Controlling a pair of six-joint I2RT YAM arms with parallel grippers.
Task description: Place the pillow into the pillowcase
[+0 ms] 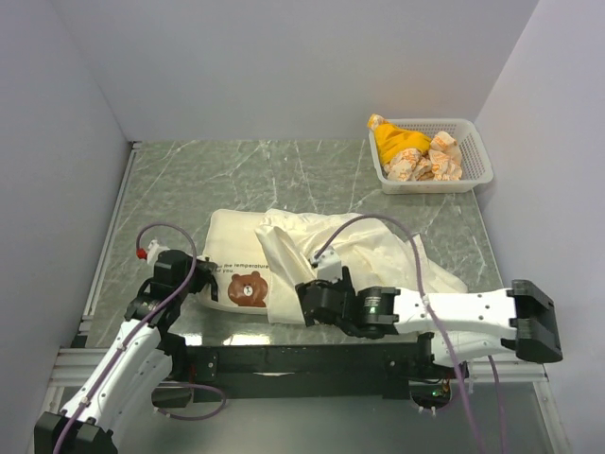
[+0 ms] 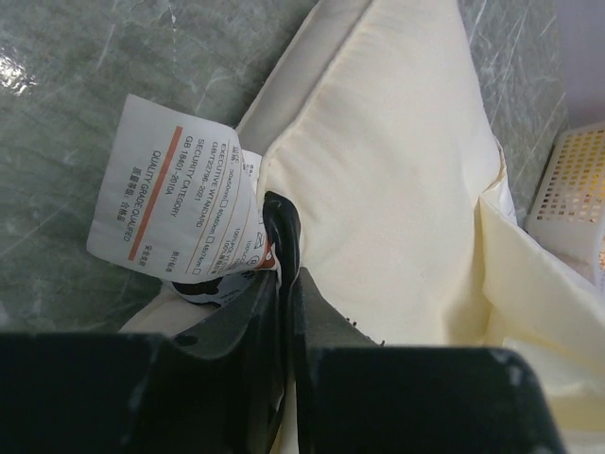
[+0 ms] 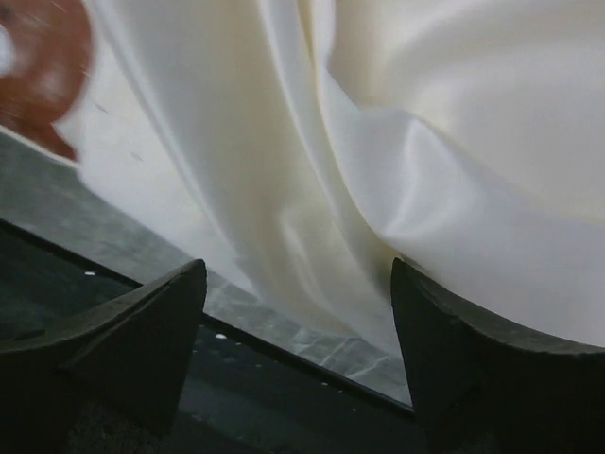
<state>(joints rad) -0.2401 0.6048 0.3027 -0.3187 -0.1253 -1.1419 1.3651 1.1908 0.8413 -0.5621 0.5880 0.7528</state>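
The pillow (image 1: 232, 248) lies at the table's near middle, its brown bear print (image 1: 248, 288) facing up. The pillowcase (image 1: 378, 248) is crumpled over the pillow's right part and spreads to the right. My left gripper (image 1: 201, 276) is shut on the pillow's near left edge. In the left wrist view the jaws (image 2: 282, 274) pinch the pillow's (image 2: 397, 161) seam beside its white care label (image 2: 170, 189). My right gripper (image 1: 308, 305) is open at the pillowcase's near edge. In the right wrist view its fingers (image 3: 298, 284) straddle hanging pillowcase folds (image 3: 425, 142) without closing on them.
A white basket (image 1: 477, 175) with a yellow item and wrapped packets stands at the back right. Grey walls close off the left, back and right. The black rail (image 1: 312, 359) of the table's front edge runs just under the right gripper.
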